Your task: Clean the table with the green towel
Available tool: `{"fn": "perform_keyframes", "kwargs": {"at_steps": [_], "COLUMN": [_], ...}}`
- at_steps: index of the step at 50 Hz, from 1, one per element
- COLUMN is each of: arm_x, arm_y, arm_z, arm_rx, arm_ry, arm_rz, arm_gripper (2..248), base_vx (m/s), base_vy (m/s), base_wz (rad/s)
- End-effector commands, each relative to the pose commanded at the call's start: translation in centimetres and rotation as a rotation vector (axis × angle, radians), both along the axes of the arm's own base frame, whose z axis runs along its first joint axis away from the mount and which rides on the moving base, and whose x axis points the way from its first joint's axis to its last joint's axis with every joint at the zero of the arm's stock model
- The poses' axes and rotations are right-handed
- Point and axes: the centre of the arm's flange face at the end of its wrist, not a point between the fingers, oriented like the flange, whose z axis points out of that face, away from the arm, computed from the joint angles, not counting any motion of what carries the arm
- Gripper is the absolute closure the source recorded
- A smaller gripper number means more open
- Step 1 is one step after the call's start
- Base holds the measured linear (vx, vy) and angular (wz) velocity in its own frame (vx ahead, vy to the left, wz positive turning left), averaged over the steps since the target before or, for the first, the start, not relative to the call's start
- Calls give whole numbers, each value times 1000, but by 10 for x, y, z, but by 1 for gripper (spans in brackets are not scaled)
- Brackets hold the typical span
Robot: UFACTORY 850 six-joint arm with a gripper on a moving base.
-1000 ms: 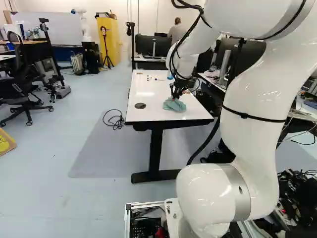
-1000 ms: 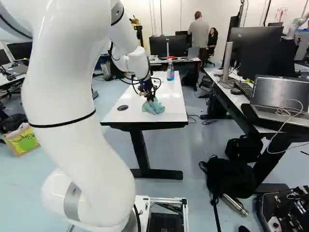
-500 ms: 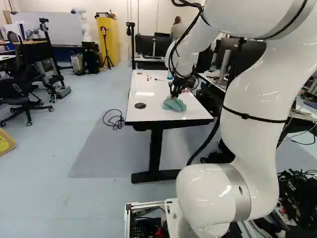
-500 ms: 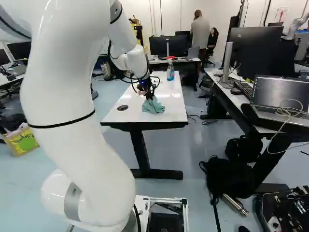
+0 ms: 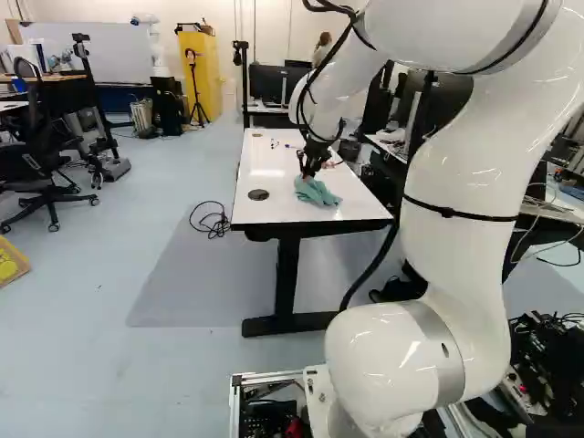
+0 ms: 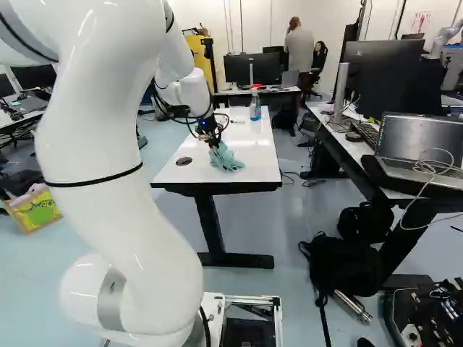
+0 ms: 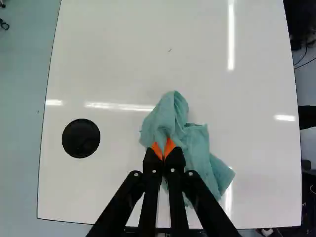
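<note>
One green towel (image 7: 200, 148) has shifted left, clamped by one pincer (image 5: 307, 175).

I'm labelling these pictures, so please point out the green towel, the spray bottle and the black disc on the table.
Green towel (image 7: 196, 148): wrist view, on its crumpled middle.
Spray bottle (image 6: 255, 108): right base view, on its body.
Black disc (image 7: 81, 138): wrist view, on its centre.

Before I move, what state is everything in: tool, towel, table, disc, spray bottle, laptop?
Tool: shut on the green towel.
Green towel: bunched, pinched by the tool.
Table: small dark mark on top.
Black disc: flat on table.
Spray bottle: upright.
Laptop: open.
</note>
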Motion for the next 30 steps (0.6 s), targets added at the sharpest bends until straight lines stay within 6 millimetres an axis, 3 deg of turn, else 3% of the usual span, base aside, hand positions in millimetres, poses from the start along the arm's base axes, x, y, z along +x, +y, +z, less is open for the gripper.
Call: {"fn": "perform_keyframes", "kwargs": {"at_steps": [30], "arm_x": [1], "arm_y": [55], "arm_z": [0], "arm_rx": [0], "arm_ry": [-3], "arm_rz": [98], "arm_gripper": [226], "base_vx": [0], "base_vy": [0], "base_wz": [0]}}
